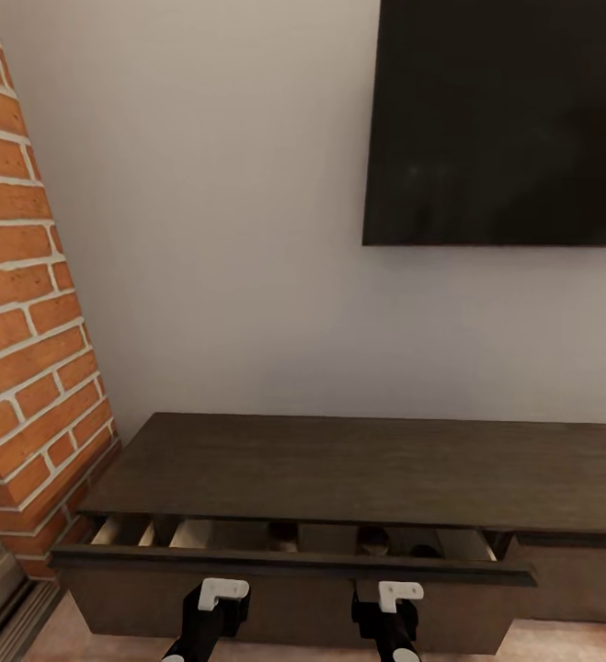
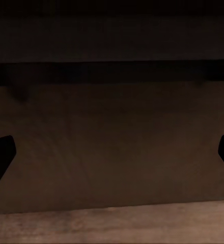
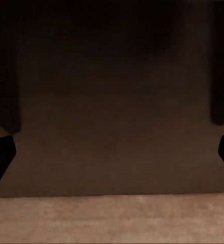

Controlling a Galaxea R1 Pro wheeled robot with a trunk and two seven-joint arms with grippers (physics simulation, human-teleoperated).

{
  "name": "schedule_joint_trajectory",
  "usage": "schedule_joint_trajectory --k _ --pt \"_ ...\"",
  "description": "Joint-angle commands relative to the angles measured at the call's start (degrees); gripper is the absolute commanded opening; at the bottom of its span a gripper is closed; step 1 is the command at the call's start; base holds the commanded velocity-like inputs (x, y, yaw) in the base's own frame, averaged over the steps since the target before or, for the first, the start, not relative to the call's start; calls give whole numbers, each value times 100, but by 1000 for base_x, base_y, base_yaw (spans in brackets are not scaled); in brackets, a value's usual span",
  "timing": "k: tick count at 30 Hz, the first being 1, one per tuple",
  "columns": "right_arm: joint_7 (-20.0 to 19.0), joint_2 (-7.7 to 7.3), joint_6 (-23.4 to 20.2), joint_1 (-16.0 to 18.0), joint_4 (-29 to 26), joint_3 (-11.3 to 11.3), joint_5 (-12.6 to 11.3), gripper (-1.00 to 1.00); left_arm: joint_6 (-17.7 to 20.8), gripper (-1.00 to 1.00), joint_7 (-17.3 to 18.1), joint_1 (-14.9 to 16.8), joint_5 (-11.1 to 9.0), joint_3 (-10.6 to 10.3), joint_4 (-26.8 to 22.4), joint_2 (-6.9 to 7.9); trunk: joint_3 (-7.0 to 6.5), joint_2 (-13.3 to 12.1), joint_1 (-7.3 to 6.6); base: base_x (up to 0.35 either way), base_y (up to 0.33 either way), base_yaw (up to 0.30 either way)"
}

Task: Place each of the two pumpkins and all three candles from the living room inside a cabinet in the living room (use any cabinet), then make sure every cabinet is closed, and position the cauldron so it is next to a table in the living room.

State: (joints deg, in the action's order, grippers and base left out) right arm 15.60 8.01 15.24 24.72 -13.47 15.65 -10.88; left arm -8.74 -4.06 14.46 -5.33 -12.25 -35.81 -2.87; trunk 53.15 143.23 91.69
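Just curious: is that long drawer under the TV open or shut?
Partly open: the drawer front stands out from the cabinet top, leaving a gap showing its pale inside.

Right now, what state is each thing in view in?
cabinet: upright against the wall, nothing on its top
left drawer: pulled partly out, dark shapes inside too dim to name
right drawer: shut
left tool: open, empty
right tool: open, empty
TV: wall-mounted, screen dark

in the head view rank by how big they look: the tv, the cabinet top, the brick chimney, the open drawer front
1. Cabinet top and TV: alike in area and both cut off by the frame edge, so unranked.
2. Brick chimney, also cropped.
3. Open drawer front, partly behind the left gripper and right gripper.
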Motion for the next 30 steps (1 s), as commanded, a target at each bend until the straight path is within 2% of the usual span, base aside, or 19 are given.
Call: schedule_joint_trajectory --k 1,16,30 --pt "22 -1 23 6 2 53 -46 100 -22 100 -42 4 -56 -40 4 6 5 2 1 198 0 0" --pt "22 -1 23 6 11 53 -55 100 -22 100 -42 4 -56 -40 4 6 5 2 1 157 0 0" --pt "22 -1 23 6 11 53 -55 100 -31 100 -34 4 -56 -41 3 10 5 2 1 44 0 0"
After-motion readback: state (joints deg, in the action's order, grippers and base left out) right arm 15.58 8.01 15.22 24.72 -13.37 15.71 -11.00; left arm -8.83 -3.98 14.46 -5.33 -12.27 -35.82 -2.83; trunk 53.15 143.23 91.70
